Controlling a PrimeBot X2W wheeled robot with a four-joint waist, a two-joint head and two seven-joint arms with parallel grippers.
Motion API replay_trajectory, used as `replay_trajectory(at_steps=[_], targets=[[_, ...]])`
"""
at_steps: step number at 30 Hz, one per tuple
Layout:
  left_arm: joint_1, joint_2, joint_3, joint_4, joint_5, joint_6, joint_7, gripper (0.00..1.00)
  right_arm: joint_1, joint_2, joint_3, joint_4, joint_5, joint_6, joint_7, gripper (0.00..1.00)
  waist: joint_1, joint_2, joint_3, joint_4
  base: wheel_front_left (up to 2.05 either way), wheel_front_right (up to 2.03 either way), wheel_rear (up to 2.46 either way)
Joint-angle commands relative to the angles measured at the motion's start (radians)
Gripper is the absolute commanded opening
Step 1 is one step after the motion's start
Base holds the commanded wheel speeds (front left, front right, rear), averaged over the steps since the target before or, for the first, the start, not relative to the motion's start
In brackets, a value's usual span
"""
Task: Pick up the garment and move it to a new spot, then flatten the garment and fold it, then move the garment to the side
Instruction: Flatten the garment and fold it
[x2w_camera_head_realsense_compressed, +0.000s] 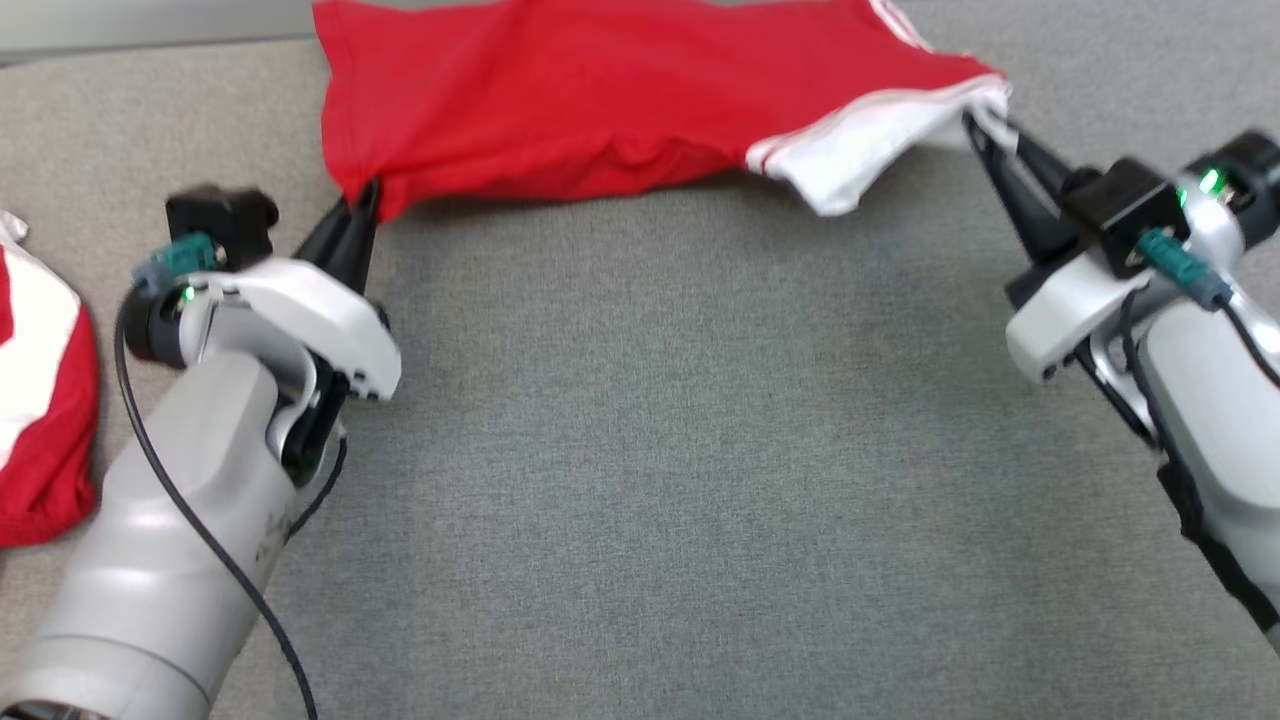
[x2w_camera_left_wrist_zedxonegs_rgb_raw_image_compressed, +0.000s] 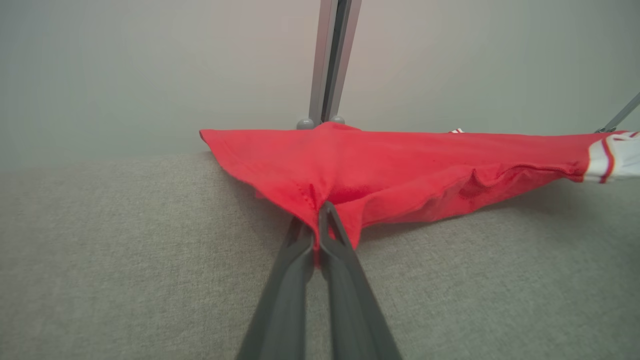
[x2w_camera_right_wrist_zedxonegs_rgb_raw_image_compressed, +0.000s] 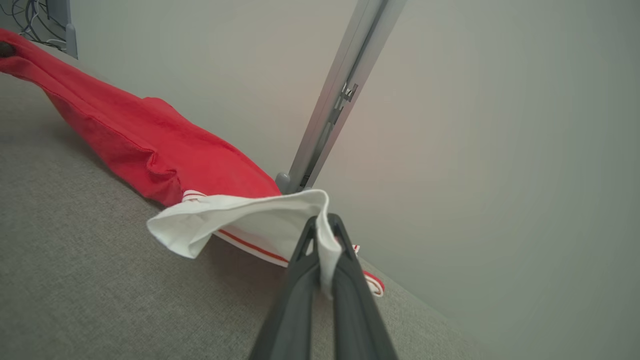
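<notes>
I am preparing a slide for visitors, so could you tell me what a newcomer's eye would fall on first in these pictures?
The bright red garment strikes first, stretched across the far side of the grey surface. The left claw pinches its red corner and the right claw its white sleeve end, both shut on the cloth. A second red-and-white garment lies at the head view's left edge.

Pale grey forearms, white wrist housings, long dark fingers, black cables, teal connectors, green lights
</notes>
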Motion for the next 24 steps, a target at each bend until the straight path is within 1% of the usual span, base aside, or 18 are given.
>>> replay_trajectory(at_steps=[1, 6, 11, 15, 16, 17, 20, 21, 24], targets=[[0.019, 0.005, -0.008, 0.013, 0.009, -0.001, -0.002, 0.0, 0.018, -0.013, 0.015, 0.016, 0.021, 0.0, -0.002, 0.0, -0.0001, 0.0, -0.037, -0.003, 0.0, 0.0, 0.0], [0.084, 0.002, -0.044, 0.075, 0.009, -0.001, 0.007, 0.0, 0.064, -0.035, 0.146, 0.095, 0.14, 0.0, 0.022, 0.0, -0.0001, 0.0, -0.097, -0.003, 0.0, 0.0, 0.0], [0.137, -0.001, -0.087, 0.128, 0.03, -0.001, 0.019, 0.0, 0.089, -0.061, 0.266, 0.118, 0.263, 0.0, 0.076, 0.0, -0.0001, 0.0, -0.147, -0.006, 0.0, 0.0, 0.0], [0.168, 0.006, -0.144, 0.139, 0.06, -0.001, 0.036, 0.0, 0.1, -0.095, 0.35, 0.105, 0.364, 0.0, 0.127, 0.0, -0.0001, 0.0, -0.177, -0.007, 0.0, 0.0, 0.0], [0.18, 0.016, -0.177, 0.137, 0.082, -0.001, 0.042, 0.0, 0.104, -0.115, 0.393, 0.09, 0.416, 0.0, 0.154, 0.0, -0.0001, 0.0, -0.188, -0.007, 0.0, 0.0, 0.0], [0.186, 0.018, -0.194, 0.137, 0.09, -0.001, 0.044, 0.0, 0.104, -0.124, 0.413, 0.083, 0.442, 0.0, 0.167, 0.0, -0.0001, 0.0, -0.195, -0.007, 0.0, 0.0, 0.0], [0.201, 0.036, -0.244, 0.136, 0.12, -0.001, 0.055, 0.0, 0.106, -0.158, 0.469, 0.05, 0.525, 0.0, 0.219, 0.0, -0.0001, 0.0, -0.214, -0.007, 0.0, 0.0, 0.0], [0.201, 0.036, -0.244, 0.136, 0.12, -0.001, 0.055, 0.0, 0.106, -0.158, 0.469, 0.05, 0.525, 0.0, 0.219, 0.0, -0.0001, 0.0, -0.214, -0.007, 0.0, 0.0, 0.0], [0.212, 0.048, -0.297, 0.141, 0.159, -0.001, 0.062, 0.0, 0.104, -0.198, 0.523, 0.013, 0.601, 0.0, 0.274, 0.0, -0.0001, 0.0, -0.233, -0.006, 0.0, 0.0, 0.0]])
